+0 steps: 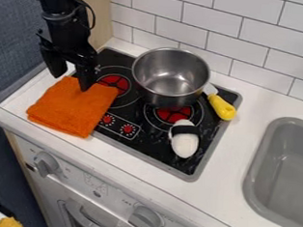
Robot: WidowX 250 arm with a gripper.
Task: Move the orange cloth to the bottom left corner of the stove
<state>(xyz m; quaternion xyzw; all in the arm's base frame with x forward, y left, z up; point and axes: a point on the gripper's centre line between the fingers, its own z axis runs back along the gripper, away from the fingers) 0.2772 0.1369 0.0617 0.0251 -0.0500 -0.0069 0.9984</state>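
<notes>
The orange cloth [74,107], folded into a thick, roughly square pad, lies across the left side of the black stove top [136,134]. It covers the stove's bottom left corner, and much of it extends beyond the left edge onto the white desk [223,197]. The arm enters at the upper left; its black tool [70,82] is directed downward at the far edge of the cloth. The tool stands spread, one finger at the cloth's far left side and the other over its upper part. A firm pinch cannot be confirmed. A stainless steel pot [170,78], upright and open, sits toward the back of the stove, partly over the right burner [173,113]. The left burner [114,84] shows red between the cloth and the pot. The pot's yellow handle [221,107] reaches out to the stove's right edge, pointing toward the front. A white, oblong toy with a black band [184,139] lies on the front part of the right burner and forward of it. A grey sink [290,167] is set into the desk at right, apart from the stove.
</notes>
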